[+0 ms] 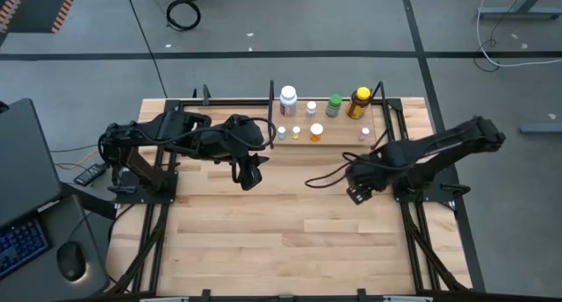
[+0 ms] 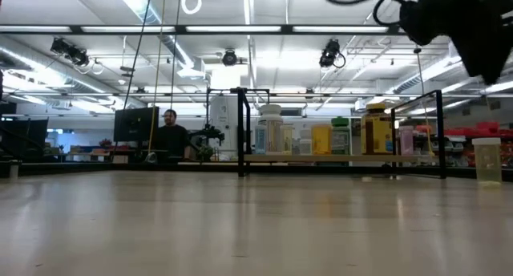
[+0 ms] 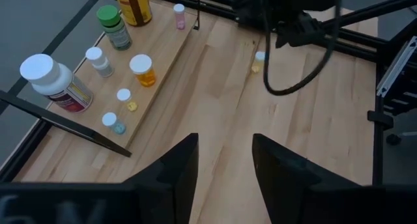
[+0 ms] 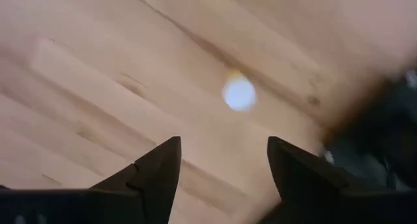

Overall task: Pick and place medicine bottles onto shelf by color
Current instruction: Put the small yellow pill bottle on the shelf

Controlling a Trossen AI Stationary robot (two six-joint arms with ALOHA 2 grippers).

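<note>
The shelf (image 1: 342,138) stands at the table's far edge, a light plank between black posts. On it stand a large white labelled bottle (image 1: 288,99), a green-capped one (image 1: 334,104), a dark brown yellow-capped one (image 1: 360,102), an orange one (image 1: 316,132) and several tiny ones. One small white-capped bottle (image 3: 259,60) stands upright on the tabletop near the right arm; it also shows as bottle (image 2: 486,160). My right gripper (image 4: 223,146) hangs open above the table, pointing down, with that bottle's white cap (image 4: 238,94) below and ahead of its fingers. My left gripper (image 3: 225,142) is open and raised left of the shelf, holding nothing.
A black cable (image 1: 320,181) loops off the right arm over the tabletop. Black frame rails (image 1: 406,153) run beside the shelf and along the table's sides. A desk with a keyboard and mouse (image 1: 72,260) stands to the left. A person (image 2: 170,131) sits far behind the table.
</note>
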